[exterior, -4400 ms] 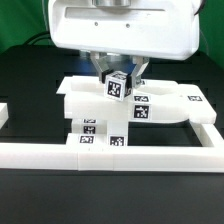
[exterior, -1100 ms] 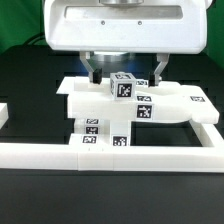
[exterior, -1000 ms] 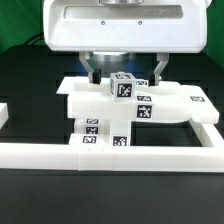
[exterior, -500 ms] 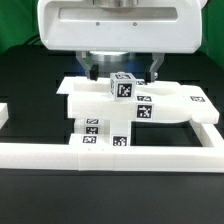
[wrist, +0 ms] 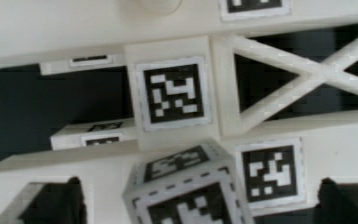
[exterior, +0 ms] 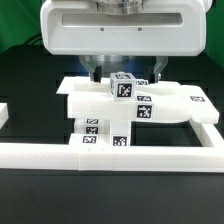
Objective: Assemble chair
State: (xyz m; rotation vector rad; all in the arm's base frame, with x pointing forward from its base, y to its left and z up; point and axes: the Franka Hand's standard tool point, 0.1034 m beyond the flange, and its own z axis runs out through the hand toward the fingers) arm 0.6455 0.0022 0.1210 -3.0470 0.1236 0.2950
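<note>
The chair parts are white plastic pieces with black-and-white tags. A flat panel (exterior: 150,103) lies across blocky pieces (exterior: 100,130) behind the front rail. A small tagged block (exterior: 122,86) stands on the panel. My gripper (exterior: 124,70) hangs just above that block, open, with one finger on each side and not touching it. In the wrist view the tagged block (wrist: 194,190) sits between my dark fingertips (wrist: 48,200), with gaps on both sides. The panel with its tags (wrist: 172,95) and cut-outs fills the picture beyond it.
A long white border rail (exterior: 110,153) runs across the front and turns back at the exterior view's right (exterior: 212,125). A short white piece (exterior: 4,112) shows at the exterior view's left edge. The tabletop is black.
My gripper let go of the small tagged block, which now stands on the panel, and opened. It has since stayed at about the same height. The block has not moved in the last second.
</note>
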